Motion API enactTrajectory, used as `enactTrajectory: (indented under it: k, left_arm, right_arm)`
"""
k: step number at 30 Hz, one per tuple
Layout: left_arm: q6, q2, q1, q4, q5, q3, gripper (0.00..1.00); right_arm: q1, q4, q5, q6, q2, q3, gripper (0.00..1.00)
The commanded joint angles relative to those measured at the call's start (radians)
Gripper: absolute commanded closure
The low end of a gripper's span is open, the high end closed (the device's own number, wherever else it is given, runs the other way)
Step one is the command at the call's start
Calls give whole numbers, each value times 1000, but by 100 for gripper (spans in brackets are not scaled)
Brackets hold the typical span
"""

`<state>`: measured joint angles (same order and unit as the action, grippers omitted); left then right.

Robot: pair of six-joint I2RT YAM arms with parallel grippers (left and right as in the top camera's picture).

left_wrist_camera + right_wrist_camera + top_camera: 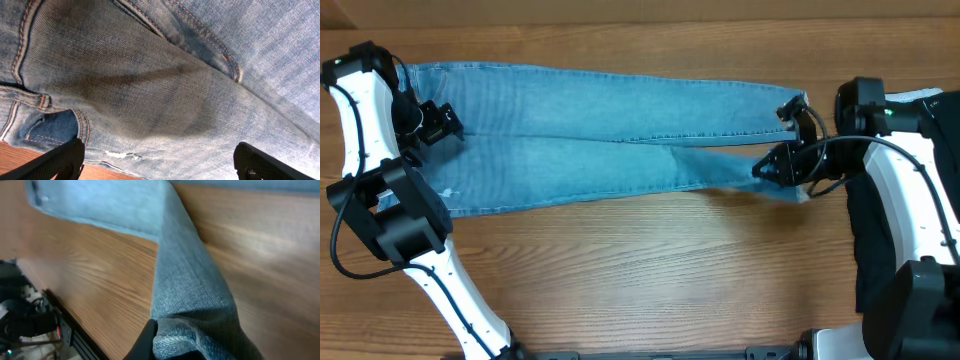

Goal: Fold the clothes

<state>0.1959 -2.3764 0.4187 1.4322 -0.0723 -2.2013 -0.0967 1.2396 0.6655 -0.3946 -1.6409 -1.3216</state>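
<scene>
Twill-woven blue jeans (192,297), right jaws pinching ridged leg (hem end), left jaws spread wide.

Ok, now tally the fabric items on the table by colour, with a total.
Light blue: 1, the jeans
Black: 1, a garment, far right
Total: 2
A white edge at top right is too hidden to count.

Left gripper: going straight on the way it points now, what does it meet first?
The jeans, near the waist end. The left gripper is open over the denim; how close it is remains unclear.
</scene>
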Motion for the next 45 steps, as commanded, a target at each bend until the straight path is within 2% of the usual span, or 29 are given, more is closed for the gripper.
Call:
enactTrajectory:
  k: [1, 4, 6, 8, 9, 10, 12, 13, 14, 15, 17, 23, 25, 29, 32, 39, 45]
  left_arm:
    - [11, 37, -6, -2, -8, -2, 2]
    - [11, 37, -6, -4, -8, -2, 2]
    - [11, 37, -6, -4, -8, -2, 2]
    - [11, 37, -6, -4, -8, -2, 2]
    - [11, 37, -6, -4, -7, -2, 2]
    - [11, 37, -6, -4, -7, -2, 2]
    - [11, 37, -6, -5, -7, -2, 2]
    - [11, 37, -4, -5, -7, -2, 2]
    - [11, 37, -4, -5, -8, -2, 2]
    - [11, 37, -4, -6, -8, -2, 2]
    - [11, 37, -4, -6, -8, -2, 2]
    - [11, 37, -4, -9, -8, -2, 2]
    - [10, 37, -4, -8, -8, -2, 2]
    - [11, 37, -4, -10, -10, -2, 2]
    - [10, 37, -4, -16, -30, -2, 2]
    - [10, 37, -4, -14, -30, -2, 2]
    - [10, 37, -3, -15, -29, -2, 2]
  right_arm:
    - [0, -19, -135, 216, 11, 77, 96]
    - [0, -71, -145, 347, 11, 173, 96]
    - [0, -161, -248, 556, 11, 244, 96]
    - [0, -210, -342, 706, 11, 282, 96]
    - [0, -232, -366, 749, 11, 301, 91]
    - [0, -262, -370, 777, 11, 327, 77]
    - [-1, -321, -395, 823, 11, 369, 74]
    - [-1, -350, -417, 851, 11, 383, 68]
    - [-1, -377, -422, 867, 11, 391, 53]
    - [-1, -402, -422, 885, 11, 393, 49]
    - [-3, -461, -426, 934, 11, 393, 46]
    - [-4, -612, -438, 974, 11, 393, 46]
    - [-19, -612, -470, 1042, 11, 393, 47]
    - [-158, -607, -452, 1069, 12, 392, 46]
    - [-288, -626, -303, 1069, 12, 392, 46]
    - [-298, -653, -217, 1152, 12, 392, 45]
    - [-296, -686, -223, 1159, 10, 403, 43]
